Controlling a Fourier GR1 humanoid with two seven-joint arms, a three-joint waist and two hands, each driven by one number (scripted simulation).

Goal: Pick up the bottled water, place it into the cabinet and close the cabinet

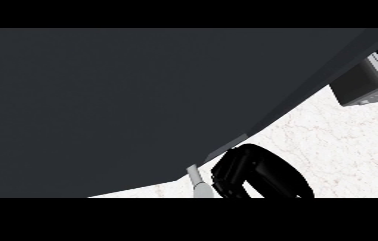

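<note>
Across most of the frame, from the upper left down to the lower centre, a dark grey cabinet door [133, 105] fills the view; the bottled water shows nowhere. Just beside the door's lower right edge, at the bottom centre, a black hand [258, 175] has its fingers curled, beside a thin grey handle [196, 181]; what they grip cannot be told. White marbled counter [332, 145] lies right; a grey appliance [359, 85] sits at the right edge.

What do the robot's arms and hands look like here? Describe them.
Only one hand shows, at the lower edge of the head view: glossy black, rounded and bulky, with ridged segments on its fingers. A slim light grey rod runs beside it. No forearm, cable or marking shows; the other hand is out of view.
</note>
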